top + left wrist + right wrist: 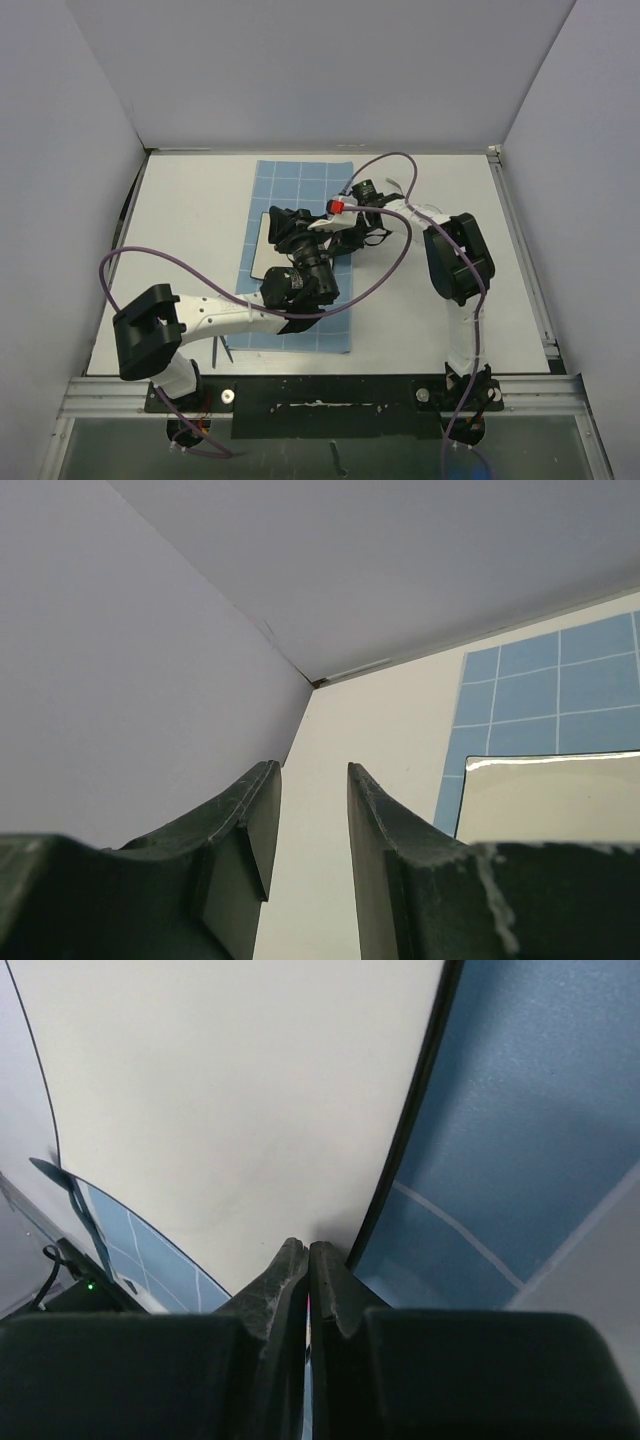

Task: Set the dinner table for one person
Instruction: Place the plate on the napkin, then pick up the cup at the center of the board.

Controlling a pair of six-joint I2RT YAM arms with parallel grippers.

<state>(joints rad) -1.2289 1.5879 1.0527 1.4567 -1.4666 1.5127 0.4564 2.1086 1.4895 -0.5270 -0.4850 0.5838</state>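
**A:** Where is the surface (180, 220)?

**B:** It fills the floor between the grey walls. A black rail (330, 400) runs along its near edge, where both arm bases are bolted. The rest is white.

**A:** What lies on it?

**B:** A blue gridded mat (300, 180), a little left of centre, reaching from close to the far edge almost to the near edge. A white plate (261, 250) with a dark rim sits on the mat's left side, largely hidden under the arms.

**A:** And the arms?

**B:** Both lean in over the mat. The left one comes from the near left corner. The right one comes up from the near right corner and bends in toward the middle.

**A:** What about the left gripper (310, 770)?

**B:** Its jaws stand apart with nothing in the gap. Its camera looks toward the far left corner, with the plate's edge at lower right.

**A:** And the right gripper (307, 1247)?

**B:** Its jaws are pressed together, with only a hairline seam between them. The tips are over the plate, just beside its rim, and the mat shows past that rim. I can't tell from so close whether they touch the plate.
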